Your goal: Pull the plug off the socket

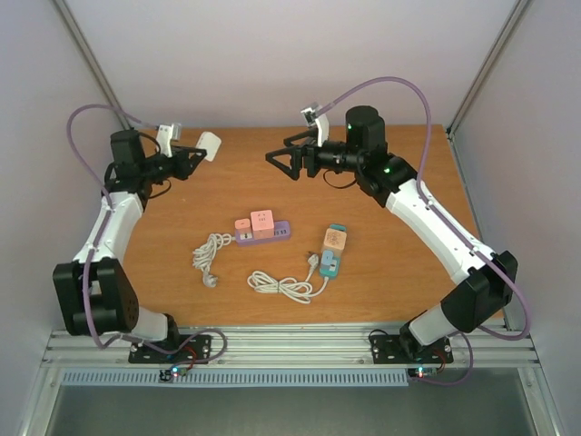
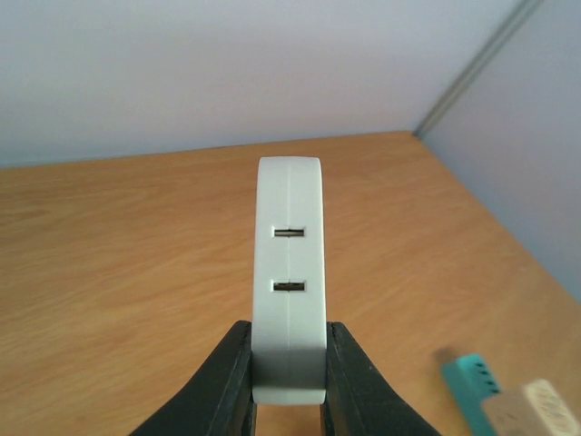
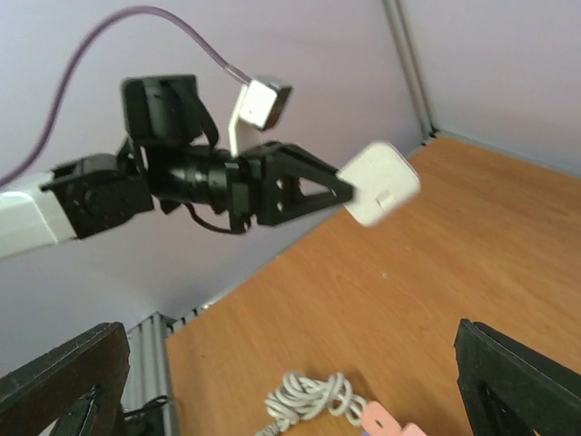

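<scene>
Beyond the purple power strip (image 1: 263, 233), leftward, the left gripper (image 1: 201, 151) pinches a white two-slot block (image 1: 210, 145) aloft, its base hidden between fingers (image 2: 227, 381). The right gripper (image 1: 281, 163) hangs wide open, empty.

A wooden table (image 1: 399, 272) stands enclosed by pale lilac walls (image 1: 254, 54) with grey metal corner posts (image 1: 91, 64).

Lab cell: panel walls (image 1: 272, 54), aluminium rails (image 1: 300, 343).

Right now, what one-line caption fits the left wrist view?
Left hand grips a white two-slot adapter edge-on, wooden table beyond, teal power strip at lower right.
</scene>
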Available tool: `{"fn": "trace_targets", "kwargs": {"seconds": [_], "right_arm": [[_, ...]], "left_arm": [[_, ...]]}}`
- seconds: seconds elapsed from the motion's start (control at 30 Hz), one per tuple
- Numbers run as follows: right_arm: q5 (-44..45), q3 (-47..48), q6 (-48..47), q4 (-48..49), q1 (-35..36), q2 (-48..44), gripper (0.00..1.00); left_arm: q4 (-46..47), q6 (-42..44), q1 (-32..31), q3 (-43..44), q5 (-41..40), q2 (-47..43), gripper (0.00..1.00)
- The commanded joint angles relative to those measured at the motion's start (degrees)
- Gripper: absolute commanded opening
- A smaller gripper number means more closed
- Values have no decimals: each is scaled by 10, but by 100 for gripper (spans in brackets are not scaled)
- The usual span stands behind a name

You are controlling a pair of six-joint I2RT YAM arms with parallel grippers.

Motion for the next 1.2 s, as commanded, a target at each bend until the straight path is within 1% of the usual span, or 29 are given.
{"fn": "trace_targets", "kwargs": {"seconds": [0.0, 0.1, 0.2, 0.23, 0.33, 0.4, 0.53, 0.57, 0.77, 0.87, 0.97, 1.17], "right_arm": [[63, -41, -31, 25, 0, -29, 98], [74, -46, -36, 13, -5, -32, 98], [90, -67, -14, 35, -16, -46, 99], [82, -70, -5, 38, -24, -48, 98], [14, -101, 21, 66, -56, -59, 99], [-28, -117, 40, 84, -76, -61, 99], [-76, -158, 83, 126, -113, -69, 99], [-86, -163, 86, 142, -123, -70, 99], [-82, -173, 83, 133, -128, -72, 98], [-86, -176, 76, 133, -128, -71, 98], [-87, -180, 76, 133, -128, -69, 98], [-115, -191, 91, 138, -128, -64, 99]], "left_arm": [[33, 31, 39, 34, -46, 39, 1], [108, -3, 76, 29, -37, 69, 1], [134, -35, 104, 45, -62, 104, 1], [133, -43, 113, 55, -57, 121, 1], [124, -53, 137, 99, -39, 177, 1], [116, -65, 149, 133, -51, 216, 1], [85, -53, 158, 196, -71, 291, 1], [65, -51, 159, 208, -74, 308, 1], [40, -51, 159, 285, -91, 403, 1], [28, -62, 159, 329, -101, 447, 2], [24, -77, 159, 356, -113, 482, 2], [-1, -91, 159, 415, -119, 544, 6]]}}
